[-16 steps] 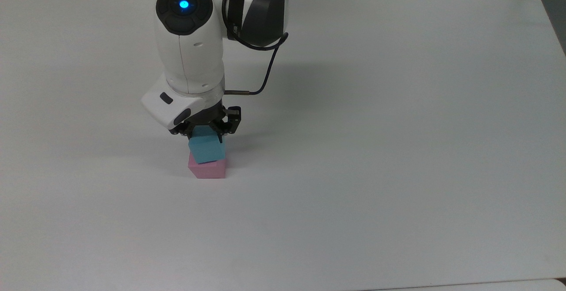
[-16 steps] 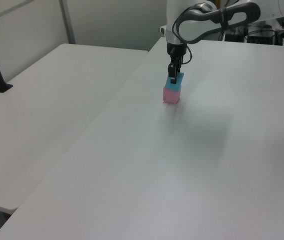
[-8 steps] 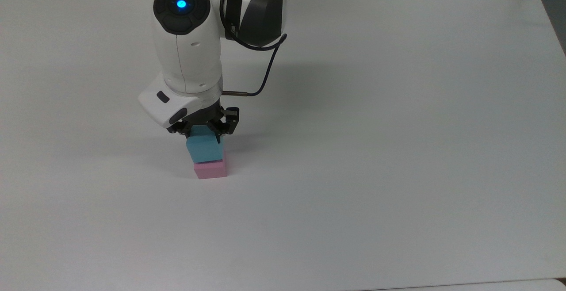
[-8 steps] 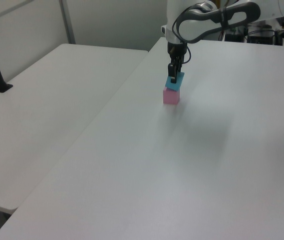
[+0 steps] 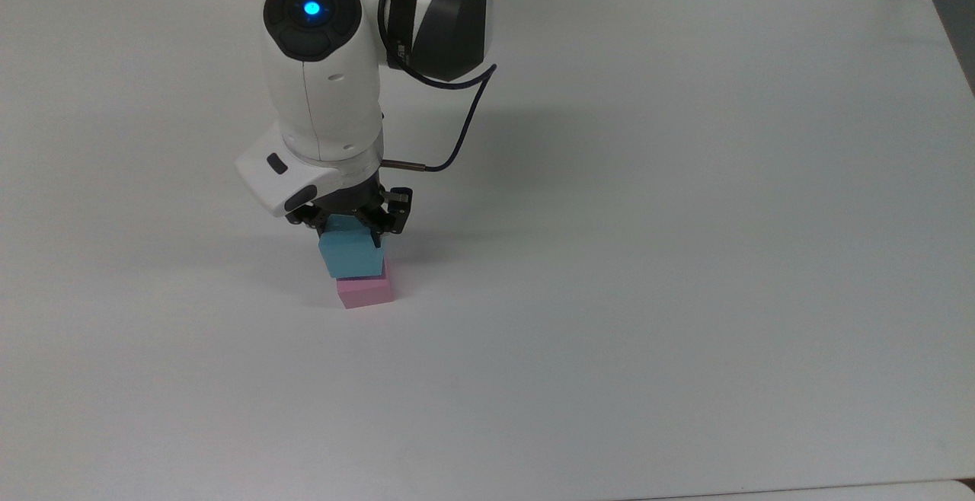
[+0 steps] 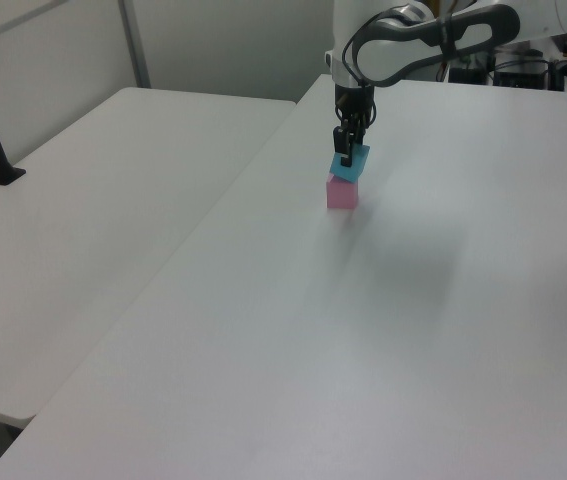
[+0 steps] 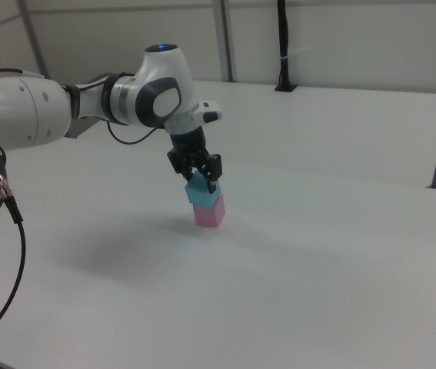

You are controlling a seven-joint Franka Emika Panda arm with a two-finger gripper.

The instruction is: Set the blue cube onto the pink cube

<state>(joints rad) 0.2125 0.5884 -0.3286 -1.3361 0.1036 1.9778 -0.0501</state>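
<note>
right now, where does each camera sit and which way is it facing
Top view: high above the white table, looking steeply down at the small sky-blue foam cube held over the small pastel pink foam cube; arm and gripper show.
Left view: beside the table, looking along it at the cubes; forearm and gripper show.
Right view: low, opposite side; part of the arm, gripper show.
All share both cubes.

One blue cube [image 5: 350,252]; one pink cube [image 5: 366,292]; two tables [image 6: 383,330].
</note>
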